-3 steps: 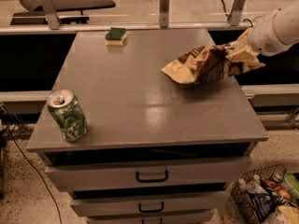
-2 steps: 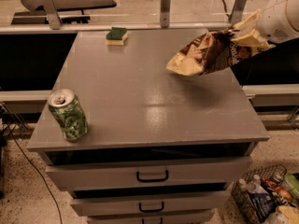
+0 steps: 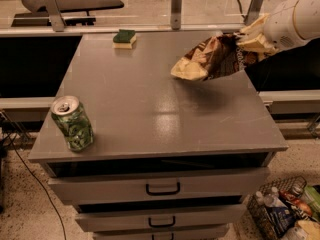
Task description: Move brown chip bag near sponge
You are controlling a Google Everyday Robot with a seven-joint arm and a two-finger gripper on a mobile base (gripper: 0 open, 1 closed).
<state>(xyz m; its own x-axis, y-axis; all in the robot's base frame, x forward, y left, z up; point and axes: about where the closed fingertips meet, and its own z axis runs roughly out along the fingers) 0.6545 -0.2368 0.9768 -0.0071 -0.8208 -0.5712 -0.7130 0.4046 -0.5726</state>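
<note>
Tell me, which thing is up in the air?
The brown chip bag: the gripper, at far right, holds it above the table, while the sponge and green soda can sit on it.

Surface (image 3: pixel 150 129): top of drawer unit (image 3: pixel 162 186).
Sponge (image 3: pixel 124 38): on surface at rear edge, left of centre.
Soda can (image 3: pixel 73 123): upright on surface, front left corner.
Chip bag (image 3: pixel 210 59): raised above right rear of surface, right of sponge, well apart from it.
Pincer (image 3: pixel 252 38): over right edge of surface, clamped on bag's right end.
Basket (image 3: pixel 260 214): on floor, front right of unit.
</note>
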